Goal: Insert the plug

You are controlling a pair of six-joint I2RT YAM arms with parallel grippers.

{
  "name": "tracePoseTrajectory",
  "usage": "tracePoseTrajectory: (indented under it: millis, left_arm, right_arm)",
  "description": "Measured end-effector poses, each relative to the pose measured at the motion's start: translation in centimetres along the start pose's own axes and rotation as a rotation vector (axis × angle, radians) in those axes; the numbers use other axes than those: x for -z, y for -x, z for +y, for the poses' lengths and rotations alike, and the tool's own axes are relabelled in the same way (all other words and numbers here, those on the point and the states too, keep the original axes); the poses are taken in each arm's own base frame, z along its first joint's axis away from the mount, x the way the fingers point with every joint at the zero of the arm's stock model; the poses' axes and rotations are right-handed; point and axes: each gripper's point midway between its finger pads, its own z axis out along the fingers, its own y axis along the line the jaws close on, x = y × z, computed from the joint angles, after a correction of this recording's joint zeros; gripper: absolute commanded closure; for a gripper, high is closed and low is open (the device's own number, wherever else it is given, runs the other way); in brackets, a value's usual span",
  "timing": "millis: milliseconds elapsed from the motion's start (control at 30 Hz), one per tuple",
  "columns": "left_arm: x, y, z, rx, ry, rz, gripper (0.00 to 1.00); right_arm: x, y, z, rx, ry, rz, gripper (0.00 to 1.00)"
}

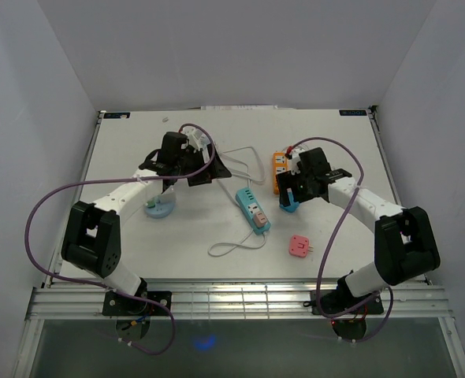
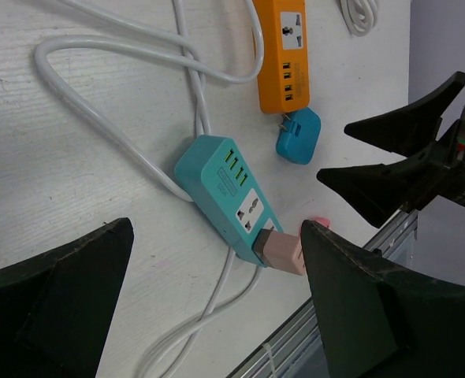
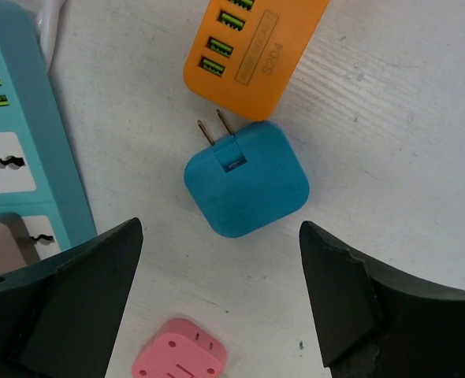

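Blue plug (image 3: 247,178): I read this as the task's thing. It lies flat on the desk (image 1: 138,142), right of centre, its two prongs folded out and pointing toward the far edge, tips just beside the end of the orange power strip (image 3: 252,49). Rounded square body, teal-blue, small catch at the prong hinge.
Step in hand: I judge this the approach before the grasp; the plug is not yet picked up.
Right gripper (image 3: 217,299): fingers spread wide and holding nothing, poised above the plug with the body lying between them in the wrist view.
Next move: I would lower and close across the plug's flat sides, then lift and line the prongs with a free socket. The prongs lie flat now, so the plug likely needs turning.
Teal power strip (image 2: 226,197): near the desk's middle, with a pink-brown adapter (image 2: 280,250) already seated at its near end and one socket free beside it.
Pink plug (image 1: 299,246): loose, toward the near edge, well apart from the blue one.
Left gripper (image 2: 217,299): fingers wide, empty, looking toward the teal strip.
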Motion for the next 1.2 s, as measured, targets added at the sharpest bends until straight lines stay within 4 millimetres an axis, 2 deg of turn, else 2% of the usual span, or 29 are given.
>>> tracePoseTrajectory:
  millis: [67,200,300,567,867,1067,1200]
  left_arm:
    - [0.1,-0.1,-0.1,-0.008,-0.013,0.007,0.02]
    - [0.4,-0.3,0.0,-0.010,-0.029,0.027,0.02]
    - [0.5,-0.5,0.0,-0.008,-0.044,0.041,0.02]
    - [0.6,-1.4,-0.6,-0.007,-0.097,0.076,0.02]
    - [0.7,-1.5,-0.7,-0.020,-0.107,0.082,0.02]
    - [0.7,-1.5,-0.7,-0.026,-0.107,0.082,0.02]
    - [0.7,-1.5,-0.6,-0.027,-0.107,0.082,0.02]
  right_arm:
    - [-0.5,0.0,-0.3,0.040,-0.005,0.025,0.15]
    - [-1.5,0.7,-0.9,0.148,-0.005,0.039,0.09]
    - [-1.5,0.6,-1.2,0.253,0.002,0.039,0.05]
    - [-1.6,-0.1,-0.9,0.430,0.067,0.030,0.06]
    - [-3.8,-2.1,-1.2,0.466,0.129,0.105,0.07]
    - [-4.3,-1.6,-1.7,0.454,0.142,0.104,0.12]
    - [-4.9,-2.1,-1.8,0.449,0.147,0.126,0.15]
